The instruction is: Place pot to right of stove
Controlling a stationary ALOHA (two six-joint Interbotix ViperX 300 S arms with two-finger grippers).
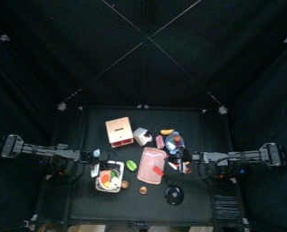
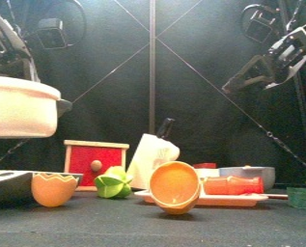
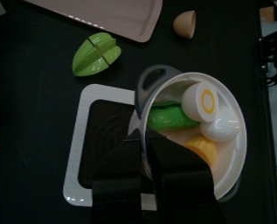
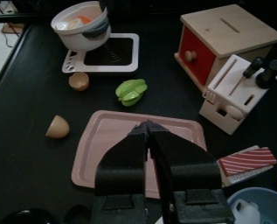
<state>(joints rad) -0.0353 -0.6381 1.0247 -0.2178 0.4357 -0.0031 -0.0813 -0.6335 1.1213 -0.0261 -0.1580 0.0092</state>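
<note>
The pot point(image 3: 199, 122) is white with a grey handle and holds an egg half and green and orange pieces. My left gripper point(image 3: 155, 150) is shut on its rim and holds it in the air, as the front view shows the pot point(image 2: 18, 104) high at the left. From above, the pot point(image 1: 108, 182) shows orange-red, partly over the front edge of the stove point(image 1: 107, 167). The stove point(image 3: 96, 144) is a white square frame with a black top, directly under the pot. My right gripper point(image 4: 150, 131) is shut and empty, hovering over the pink slab point(image 4: 117, 157).
A green piece point(image 4: 131, 90) and two eggshell halves point(image 4: 79, 80) lie between stove and slab. An orange-pink box point(image 1: 119, 131) and a white knife block point(image 1: 142, 136) stand at the back. A black pan point(image 1: 174, 193) sits at the front right.
</note>
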